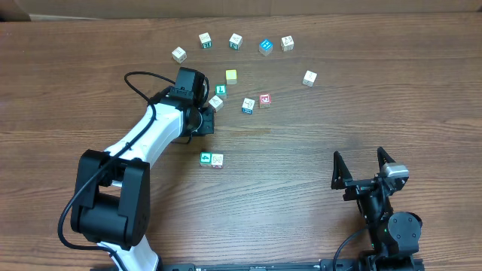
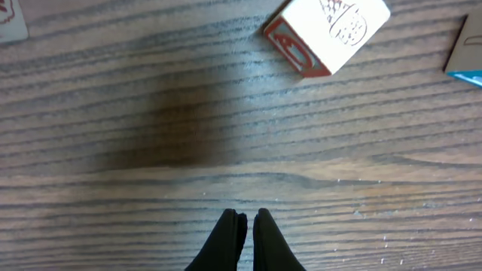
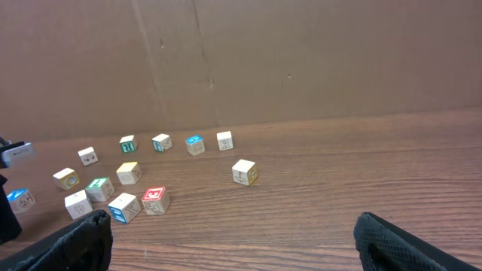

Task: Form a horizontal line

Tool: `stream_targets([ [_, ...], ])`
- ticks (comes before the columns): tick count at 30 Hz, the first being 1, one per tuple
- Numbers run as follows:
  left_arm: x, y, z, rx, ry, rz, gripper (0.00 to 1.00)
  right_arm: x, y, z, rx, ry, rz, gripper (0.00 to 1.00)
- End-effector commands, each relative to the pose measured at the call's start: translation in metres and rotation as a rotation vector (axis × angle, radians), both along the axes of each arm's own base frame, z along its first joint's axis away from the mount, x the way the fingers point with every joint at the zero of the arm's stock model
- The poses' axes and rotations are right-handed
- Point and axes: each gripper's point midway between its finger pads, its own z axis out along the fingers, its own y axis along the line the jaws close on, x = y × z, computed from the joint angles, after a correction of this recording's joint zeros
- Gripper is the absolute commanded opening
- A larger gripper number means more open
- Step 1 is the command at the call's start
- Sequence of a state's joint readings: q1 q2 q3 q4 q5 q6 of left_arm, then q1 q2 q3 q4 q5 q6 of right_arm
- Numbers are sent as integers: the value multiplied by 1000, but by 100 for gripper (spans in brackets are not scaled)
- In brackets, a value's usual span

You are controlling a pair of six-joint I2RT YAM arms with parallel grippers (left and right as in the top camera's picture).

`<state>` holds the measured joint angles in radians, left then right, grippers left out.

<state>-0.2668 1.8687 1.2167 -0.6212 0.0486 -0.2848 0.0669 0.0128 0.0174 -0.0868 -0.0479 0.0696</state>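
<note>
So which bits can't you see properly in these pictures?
- Overhead: marks on the green cube and white cube in the row, too small to read.
- Left wrist: red-sided cube cut by the top edge; blue object cut by the right edge.
- Right wrist: far cubes' letters blurry.

A robot test room, set up for you to run block games.

You can tell from the bare wood table (image 1: 301, 226) with a black and white robot arm (image 1: 151, 135) at 7 o'clock and a black robot arm (image 1: 384, 218) at 5 o'clock. A loose black cable (image 1: 139, 75) loops by it, a plain brown cardboard wall (image 3: 301, 60) stands at 12 o'clock, and little letter cubes (image 1: 205, 159) lie from the middle toward 12 o'clock.
</note>
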Motion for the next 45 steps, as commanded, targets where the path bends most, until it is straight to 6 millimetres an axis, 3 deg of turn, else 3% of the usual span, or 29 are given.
stream_targets([
  [1,-2,1,-7,12,24,3,4,0,1,-1,-7,-7,5,100],
  [18,-27,0,-14,-2,124,-5,4,0,1,-1,-7,-7,5,100],
  [40,-15,-13,-11,-10,65,-4,4,0,1,-1,-7,-7,5,100],
  [45,-13,-7,-12,37,48,3,4,0,1,-1,-7,-7,5,100],
])
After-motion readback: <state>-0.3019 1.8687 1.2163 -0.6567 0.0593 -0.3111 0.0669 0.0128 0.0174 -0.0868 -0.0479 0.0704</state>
